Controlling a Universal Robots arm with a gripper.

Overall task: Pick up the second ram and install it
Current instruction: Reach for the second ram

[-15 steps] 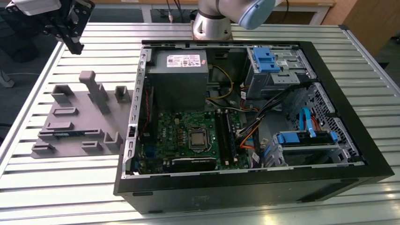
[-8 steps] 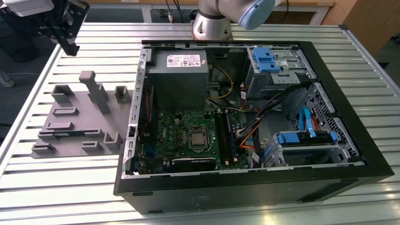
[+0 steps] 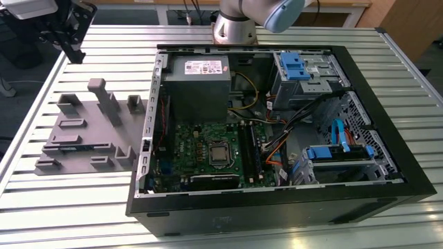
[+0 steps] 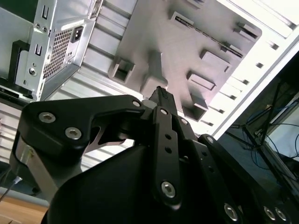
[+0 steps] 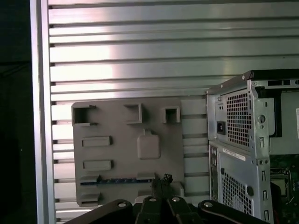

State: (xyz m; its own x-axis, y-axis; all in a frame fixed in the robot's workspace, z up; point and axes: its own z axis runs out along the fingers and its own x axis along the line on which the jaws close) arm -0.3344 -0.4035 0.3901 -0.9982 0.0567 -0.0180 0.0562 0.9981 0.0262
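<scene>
The ram [image 3: 68, 147] [image 5: 117, 180], a thin flat blue strip, stood on edge in a slot of a matte grey holder [image 3: 90, 124] [image 5: 117, 158]. The holder was a moulded plate with blocky posts and pockets, lying at nine o'clock in the exterior view. There the ram's long axis ran roughly from nine to three o'clock, level with the plate.

The black, jointed metal tool [image 3: 74, 54] [image 4: 161, 93] [image 5: 162, 179] hung at eleven o'clock in that view, above the far corner of the ribbed aluminium surface [image 3: 69, 207] and clear of the holder. In both wrist views its fingers were pressed together at the tips, gripping nothing.

The open black steel case [image 3: 277, 210] lay at centre, with a green motherboard [image 3: 190, 140] inside.
</scene>
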